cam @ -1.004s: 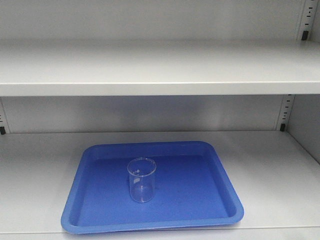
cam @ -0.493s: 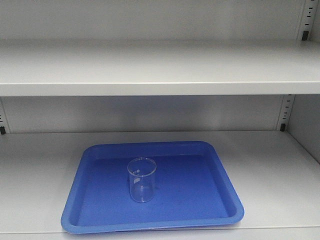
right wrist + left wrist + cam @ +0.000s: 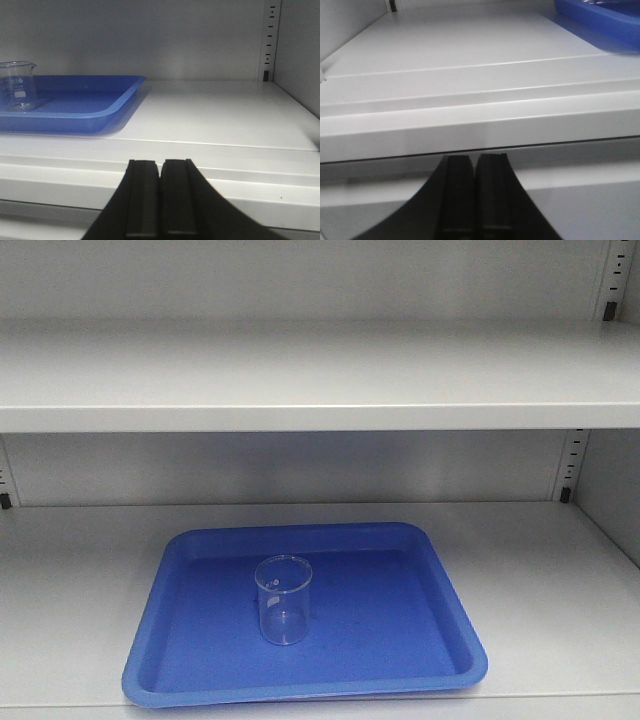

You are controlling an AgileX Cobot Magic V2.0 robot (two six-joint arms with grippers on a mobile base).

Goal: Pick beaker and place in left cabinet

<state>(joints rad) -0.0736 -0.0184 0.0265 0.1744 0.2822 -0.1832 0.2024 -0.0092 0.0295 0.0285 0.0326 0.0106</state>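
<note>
1. Where the two wrist views look forward from just above the shelf's front lip, each black gripper sits nearest the lens — the left gripper and the right gripper both have their flat fingers pressed together with no gap, holding nothing.
2. Beyond them runs the front edge of the light grey metal cabinet, its wide lower shelf stretching back to a plain rear wall.
3. On that shelf lies a shallow blue plastic tray with a raised rim, its near edge close to the shelf's front lip.
4. Standing upright on the tray floor, toward the tray's near-left part, is the small clear glass beaker with a flared rim and faint printed markings — well apart from both grippers.
5. In the right wrist view the beaker shows at the far left, inside the tray; in the left wrist view only a corner of the tray appears at the upper right.
6. Behind the tray, slotted uprights stand at the cabinet's back corners, and a second grey shelf spans above.
</note>
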